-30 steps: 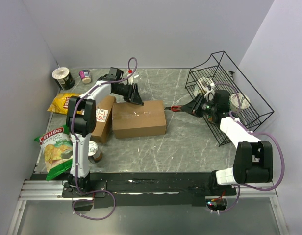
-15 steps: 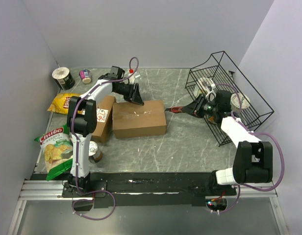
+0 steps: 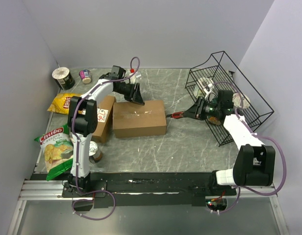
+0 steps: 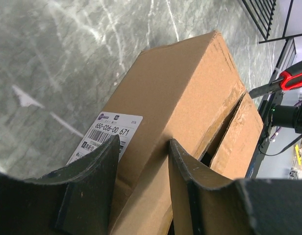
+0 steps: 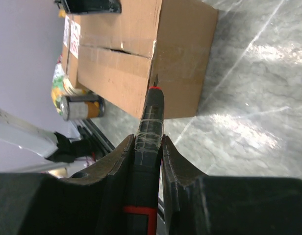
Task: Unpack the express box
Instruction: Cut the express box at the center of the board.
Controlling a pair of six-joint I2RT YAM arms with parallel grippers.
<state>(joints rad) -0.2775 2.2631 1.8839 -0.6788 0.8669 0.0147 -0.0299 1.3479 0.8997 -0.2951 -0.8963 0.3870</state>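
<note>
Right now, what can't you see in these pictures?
- Inside the brown cardboard box: left wrist view, flaps leave only a dark slit.
- Blade of the red-and-black cutter: right wrist view, too small.
- Things in the black wire basket: top view, wires and the right arm cover them.

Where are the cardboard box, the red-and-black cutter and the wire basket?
cardboard box (image 3: 139, 119), top view, its top face.
cutter (image 5: 152, 110), right wrist view, its black handle.
wire basket (image 3: 249, 82), top view, its right rim.
</note>
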